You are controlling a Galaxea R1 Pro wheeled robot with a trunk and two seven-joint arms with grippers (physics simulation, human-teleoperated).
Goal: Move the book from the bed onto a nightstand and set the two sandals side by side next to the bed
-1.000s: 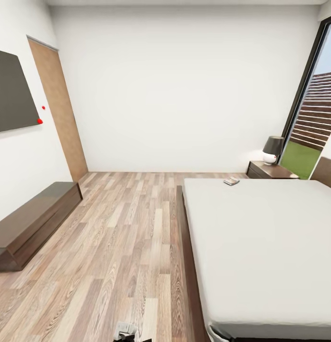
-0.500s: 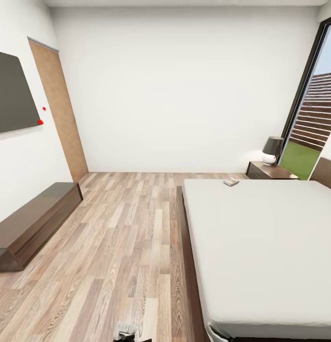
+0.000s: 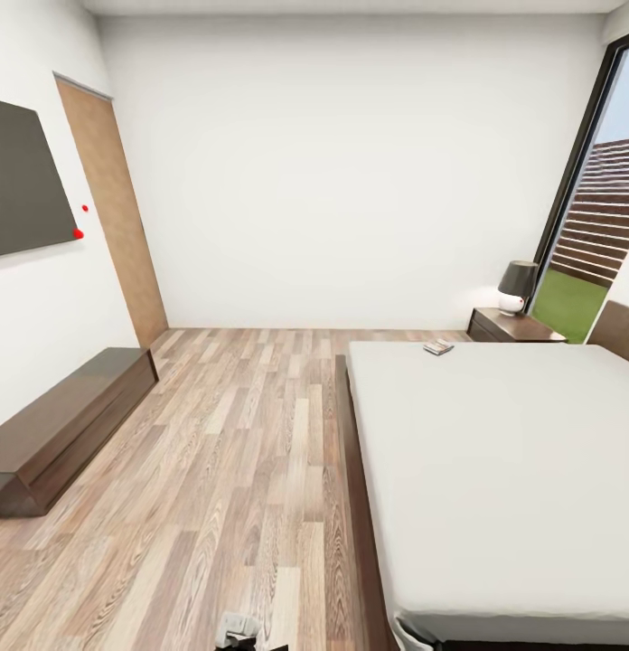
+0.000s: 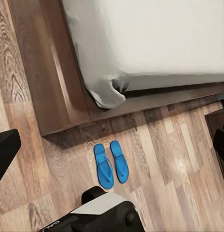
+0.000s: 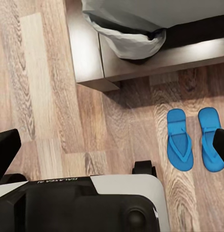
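In the bedroom, the white walls (image 3: pixel 351 172) and the wood-plank floor (image 3: pixel 242 452) take up most of the head view; the bed (image 3: pixel 495 470) reaches along the right side, its pale mattress on a dark frame, one mattress corner sagging over the platform edge in both wrist views; a long low cabinet (image 3: pixel 66 425) stands against the left wall under a dark panel (image 3: pixel 21 176), beside a tan door (image 3: pixel 116 208); the nightstand (image 3: pixel 513 325) sits beyond the far corner of the bed, near the window, with a lamp (image 3: pixel 516 286) on top; the book (image 3: pixel 438 346) lies on the mattress near that far corner (too small to read its cover); the two sandals (image 4: pixel 111 164) lie side by side on the floor, just off the bed frame's corner. Each wrist view shows dark finger edges at its borders, well apart, nothing between them, so both grippers seem wide.
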